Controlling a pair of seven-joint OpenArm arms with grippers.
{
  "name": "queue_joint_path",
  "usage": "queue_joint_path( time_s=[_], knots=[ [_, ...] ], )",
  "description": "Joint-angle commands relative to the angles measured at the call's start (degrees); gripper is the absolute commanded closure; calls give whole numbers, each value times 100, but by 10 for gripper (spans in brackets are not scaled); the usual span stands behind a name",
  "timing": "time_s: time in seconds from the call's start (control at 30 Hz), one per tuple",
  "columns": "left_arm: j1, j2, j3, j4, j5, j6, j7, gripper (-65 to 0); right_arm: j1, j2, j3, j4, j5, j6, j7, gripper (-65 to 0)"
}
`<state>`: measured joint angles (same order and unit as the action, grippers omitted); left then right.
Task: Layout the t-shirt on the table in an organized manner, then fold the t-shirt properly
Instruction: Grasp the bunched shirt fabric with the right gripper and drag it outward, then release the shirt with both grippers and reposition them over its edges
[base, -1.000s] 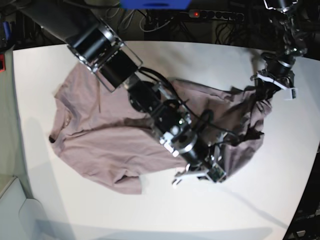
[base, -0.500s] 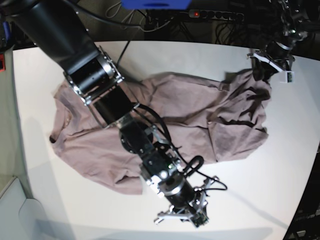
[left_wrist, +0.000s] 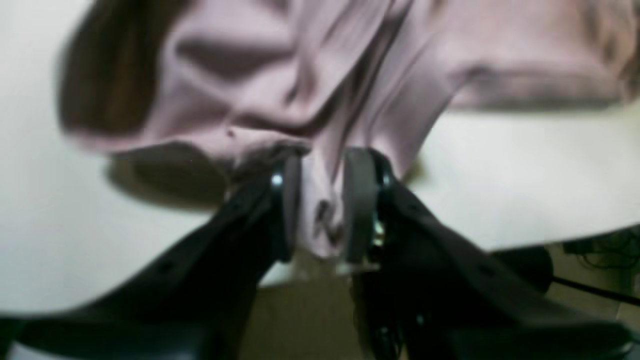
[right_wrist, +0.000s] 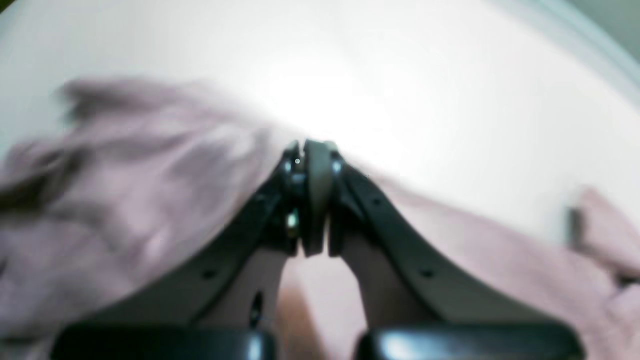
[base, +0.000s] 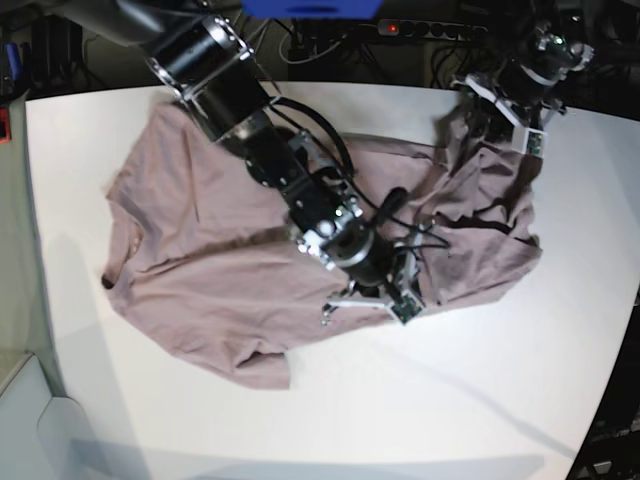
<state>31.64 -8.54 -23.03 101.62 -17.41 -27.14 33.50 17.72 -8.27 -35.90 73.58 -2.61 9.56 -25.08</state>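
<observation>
The t-shirt (base: 230, 250) lies on the white counter (base: 470, 400), mostly on the base view's left and middle, and it is only partly laid out. The half toward that view's left is spread fairly flat, with the collar opening near the left edge of the cloth and one sleeve poking toward the near edge. The half toward the view's right is rumpled and doubled over itself, bunching up toward the far right corner of the counter. So the layout step looks unfinished and, by my judgement, no fold has been started: the hem side needs pulling out and smoothing before any folding makes sense. The shirt's long axis runs roughly across the counter from left to right in the base view, neck pointing left and hem end pointing right, with the hem end skewed toward the far edge where it is lifted. The left gripper (left_wrist: 322, 205) holds that raised end: in the left wrist view its jaws stand narrow with a pinch of pink fabric clamped between them, the cloth fanning out from the pinch above the counter. The right gripper (right_wrist: 310, 200) sits over the middle of the shirt near its front edge; in the right wrist view its jaws are pressed together, and I cannot make out any cloth caught between them, though the picture is blurred.
</observation>
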Motion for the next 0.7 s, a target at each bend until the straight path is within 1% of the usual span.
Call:
queue_joint_path(
  time_s=[0.0,0.07,0.13,0.2,0.3,0.37,0.43,0.53,0.6,0.67],
  knots=[
    [32,-39,48,110,-57,-16,154,-153,-18,-39,8,277,37,129,33,-64],
    [-118,-92,136,128,-57,-16,628,-153,-308,137,8,690,37,261,-248,-113],
    [-293,-144,188,119,-57,-16,1165,-153,-572,322,8,1033,37,270,-433,-158],
    [-355,-153,171,137,-57,-16,1446,-153,-853,559,52,1332,37,270,-520,-195],
    [-337,-153,162,321,-57,-16,1411,-154,-1284,753,280,1464,55,270,-459,-223],
    [-329,-153,162,541,-57,-16,1437,-176,-1442,832,456,1446,63,270,-450,-225],
    [-329,-153,162,734,-57,-16,1446,-205,-1574,849,579,1367,63,270,-450,-225],
    [-329,-118,153,945,-57,-16,1446,-245,-1723,867,588,1288,63,270,-450,-225],
    [-329,-118,153,1024,-57,-16,1446,-282,-1785,876,588,1244,63,270,-450,-225],
    [-346,-118,92,1095,-57,-16,1446,-334,-1899,937,588,1226,63,270,-450,-225]
  ],
)
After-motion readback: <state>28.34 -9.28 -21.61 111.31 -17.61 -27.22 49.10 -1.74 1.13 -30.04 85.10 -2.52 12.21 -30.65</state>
